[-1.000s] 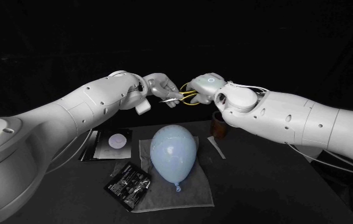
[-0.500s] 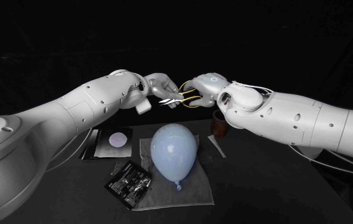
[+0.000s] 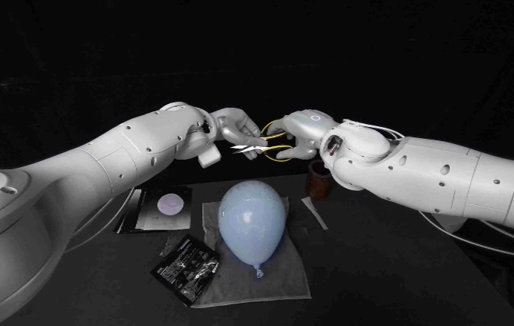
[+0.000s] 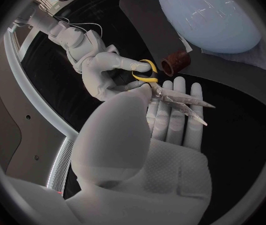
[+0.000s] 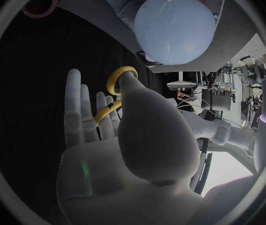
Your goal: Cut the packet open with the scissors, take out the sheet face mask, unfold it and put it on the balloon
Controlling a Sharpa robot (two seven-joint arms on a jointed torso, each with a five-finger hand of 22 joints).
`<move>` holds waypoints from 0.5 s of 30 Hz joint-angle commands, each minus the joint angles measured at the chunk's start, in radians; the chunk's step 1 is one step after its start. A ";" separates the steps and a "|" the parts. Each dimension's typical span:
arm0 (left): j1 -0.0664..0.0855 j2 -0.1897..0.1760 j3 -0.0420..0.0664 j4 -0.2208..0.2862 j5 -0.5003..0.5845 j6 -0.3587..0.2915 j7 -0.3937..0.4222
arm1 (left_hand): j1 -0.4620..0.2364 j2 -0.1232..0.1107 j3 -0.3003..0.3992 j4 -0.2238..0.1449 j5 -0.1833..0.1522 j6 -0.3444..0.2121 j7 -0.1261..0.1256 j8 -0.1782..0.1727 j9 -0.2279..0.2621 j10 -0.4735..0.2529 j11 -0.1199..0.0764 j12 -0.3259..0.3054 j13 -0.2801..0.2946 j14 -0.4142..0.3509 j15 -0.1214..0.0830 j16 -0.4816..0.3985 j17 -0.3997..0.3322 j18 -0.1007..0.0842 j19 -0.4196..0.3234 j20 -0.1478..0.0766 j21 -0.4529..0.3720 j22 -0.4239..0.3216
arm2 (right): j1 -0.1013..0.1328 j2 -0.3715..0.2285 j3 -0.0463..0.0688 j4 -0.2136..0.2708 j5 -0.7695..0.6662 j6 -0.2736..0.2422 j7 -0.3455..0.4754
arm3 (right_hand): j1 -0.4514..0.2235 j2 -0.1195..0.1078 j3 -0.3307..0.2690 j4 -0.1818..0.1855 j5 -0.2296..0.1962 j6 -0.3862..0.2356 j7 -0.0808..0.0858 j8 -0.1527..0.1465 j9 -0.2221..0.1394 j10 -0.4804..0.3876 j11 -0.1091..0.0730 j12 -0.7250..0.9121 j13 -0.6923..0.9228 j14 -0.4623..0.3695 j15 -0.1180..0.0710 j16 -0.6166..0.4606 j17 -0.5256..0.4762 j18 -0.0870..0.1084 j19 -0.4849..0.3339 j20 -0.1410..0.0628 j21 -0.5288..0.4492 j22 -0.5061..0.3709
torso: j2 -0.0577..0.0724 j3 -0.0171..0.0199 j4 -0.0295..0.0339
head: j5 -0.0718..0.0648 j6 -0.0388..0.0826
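With the right hand (image 3: 303,129) hooked through the yellow-handled scissors (image 3: 261,148) and the left hand (image 3: 230,127) at the parted blades, its hold impossible to tell, a slip could drop them onto the balloon (image 3: 252,222) below, which lies beside the black packet (image 3: 188,266) on the table.

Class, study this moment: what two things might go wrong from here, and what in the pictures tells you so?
1. The scissors hang in the air with blades apart, close to the fingers of the left hand; closing them now might nip or snag those fingers.
2. The right hand holds them by the yellow loops; a slip might drop the points near the balloon.
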 commanded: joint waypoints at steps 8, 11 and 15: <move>-0.002 -0.008 -0.003 -0.008 -0.007 -0.002 -0.045 | -0.014 0.002 0.101 -0.092 0.002 -0.008 0.002 0.006 0.005 0.046 -0.036 0.005 0.001 0.006 -0.001 -0.008 0.003 0.007 0.008 -0.002 -0.005 0.001 | 0.009 -0.015 0.005 0.006 0.132 -0.034 0.105 | 0.012 0.006 0.013 0.000 0.004 -0.002 -0.002 -0.015 -0.006 -0.042 0.002 -0.002 -0.002 -0.092 0.079 -0.130 -0.049 -0.047 -0.180 0.050 -0.122 -0.076 | 0.000 0.0004 0.0013 | -0.003 0.000; -0.002 -0.009 -0.004 -0.009 -0.006 0.000 -0.047 | -0.021 0.001 0.108 -0.097 0.002 -0.008 0.002 0.007 0.008 0.047 -0.036 0.005 0.002 0.007 -0.001 -0.008 0.005 0.007 0.009 -0.002 -0.005 0.001 | 0.009 -0.020 0.005 0.013 0.142 -0.006 0.110 | 0.014 0.013 0.017 -0.001 0.004 -0.004 -0.013 -0.019 -0.007 -0.085 -0.003 -0.005 -0.005 -0.108 0.091 -0.152 -0.059 -0.053 -0.222 0.057 -0.122 -0.077 | 0.000 -0.0001 0.0006 | -0.002 0.000; -0.002 -0.010 -0.004 -0.010 -0.006 0.002 -0.049 | -0.023 0.000 0.111 -0.099 0.002 -0.008 0.002 0.007 0.009 0.048 -0.036 0.006 0.002 0.008 -0.001 -0.008 0.006 0.007 0.009 -0.002 -0.004 0.001 | 0.010 -0.025 0.005 0.022 0.089 0.069 0.087 | -0.004 -0.051 -0.034 0.017 0.007 -0.262 -0.155 -0.097 -0.139 -0.514 0.015 -0.027 -0.028 -0.302 0.125 -0.264 -0.115 -0.069 -0.296 0.071 -0.121 -0.077 | 0.000 0.0000 0.0003 | 0.000 -0.001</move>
